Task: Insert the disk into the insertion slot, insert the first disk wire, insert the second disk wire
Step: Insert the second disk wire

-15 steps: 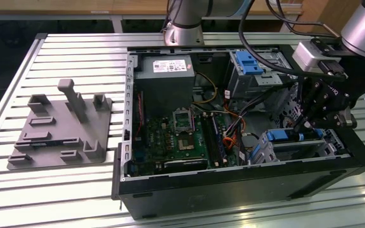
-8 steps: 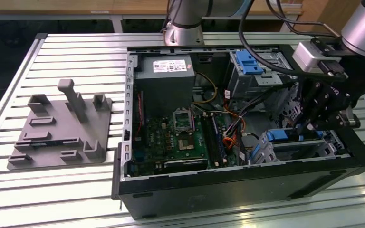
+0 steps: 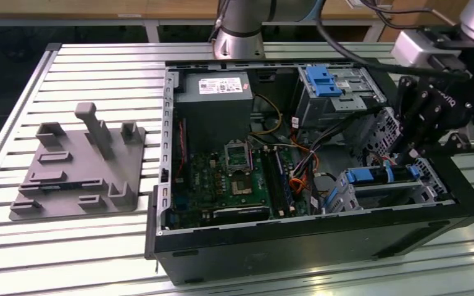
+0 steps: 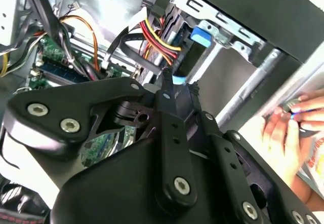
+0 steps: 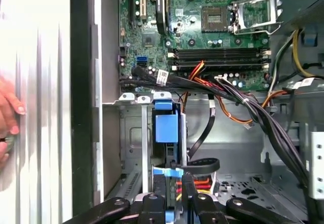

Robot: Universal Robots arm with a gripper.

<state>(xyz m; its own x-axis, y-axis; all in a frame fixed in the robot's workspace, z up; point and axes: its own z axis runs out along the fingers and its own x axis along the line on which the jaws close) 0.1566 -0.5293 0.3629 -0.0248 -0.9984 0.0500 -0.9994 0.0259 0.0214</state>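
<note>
The disk, in its bright blue carrier, sits inside the insertion slot, a small grey metal cage at the case's corner on the exterior view's right. Both wrist views show the blue carrier within the cage. My gripper hangs right at the disk's end. Its fingers are part open near the light-blue connector of a flat black disk wire. A red, yellow and black wire bundle runs to the disk beside it.
The open computer case holds a green motherboard, a grey power supply and a taller bay with a blue latch. Thick black cables cross near the cage. A grey fixture plate lies outside. A person's hand rests by the case.
</note>
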